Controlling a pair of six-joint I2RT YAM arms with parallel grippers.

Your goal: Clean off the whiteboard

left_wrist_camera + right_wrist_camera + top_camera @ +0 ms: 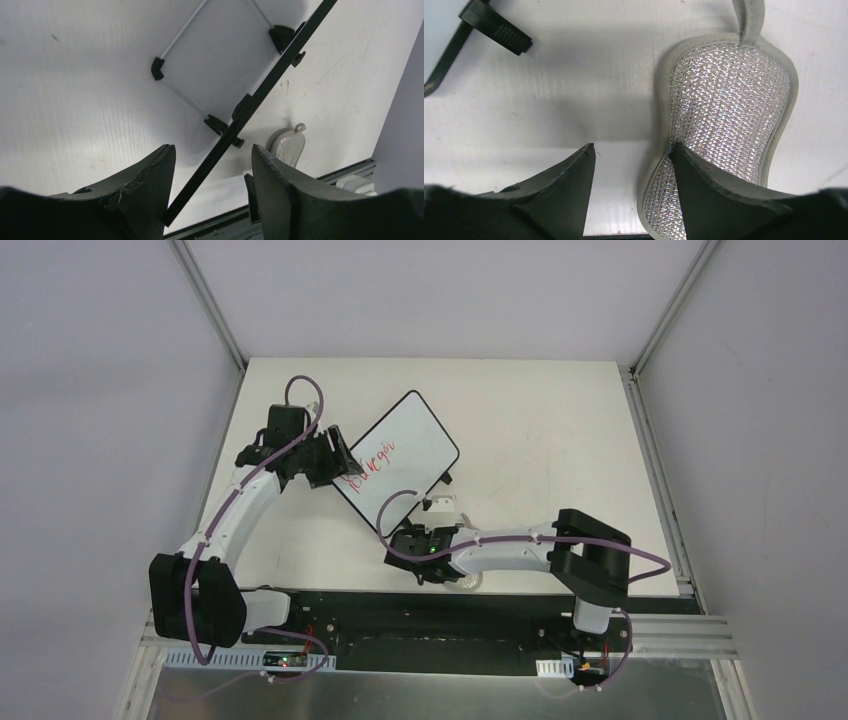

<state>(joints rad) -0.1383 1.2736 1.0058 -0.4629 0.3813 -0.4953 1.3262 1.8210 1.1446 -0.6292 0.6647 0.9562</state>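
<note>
The whiteboard (405,445) lies at an angle mid-table, with red handwriting (368,462) near its left end. My left gripper (338,458) is open at that end. In the left wrist view its jaws (212,150) stand wide apart, and the board's thin black frame edge (260,90) runs slantwise between them, its corner close by the left finger. My right gripper (440,572) is open and low near the table's front edge. In the right wrist view (633,146) its right finger sits over the left rim of the grey sparkly pad (724,120), and its left finger is over bare table.
The pad also shows in the left wrist view (288,146), near the black front rail (300,182), and in the top view it peeks out under the right arm (467,582). A black board foot (499,27) lies close by the right gripper. Grey walls enclose the table.
</note>
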